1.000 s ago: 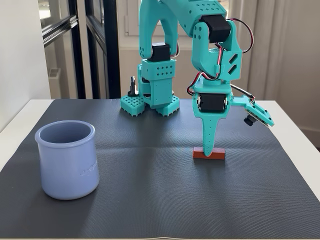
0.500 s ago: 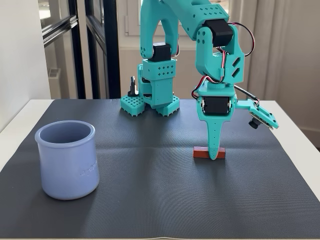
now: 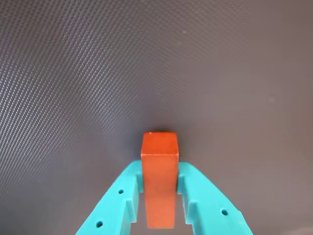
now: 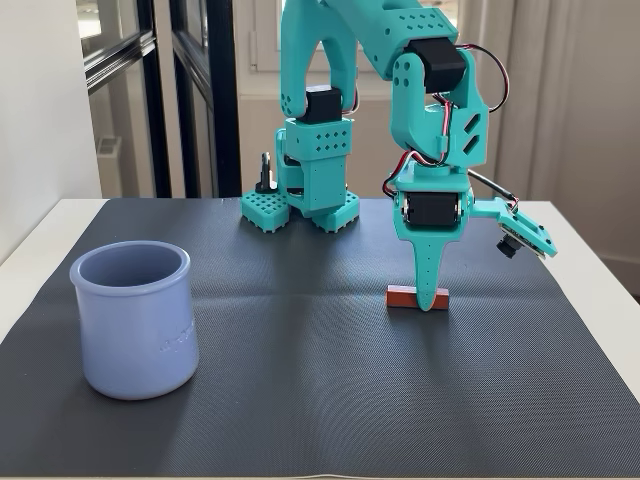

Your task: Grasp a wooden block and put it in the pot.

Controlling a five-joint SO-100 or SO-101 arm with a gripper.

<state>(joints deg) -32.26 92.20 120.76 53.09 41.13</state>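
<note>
My jaws [image 3: 160,205] just closed up, now clamped on the wooden block [image 3: 160,178], still on the mat [image 4: 300,380]. Grasp done; pot [image 4: 134,320] is next, well left in fixed view.

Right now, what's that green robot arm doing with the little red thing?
The arm's gripper is down on the dark mat, with its two fingers closed around a small red-brown wooden block. In the fixed view the block sits at mat level, not clearly lifted. The lavender-blue pot waits off to the left, apparently empty.
</note>
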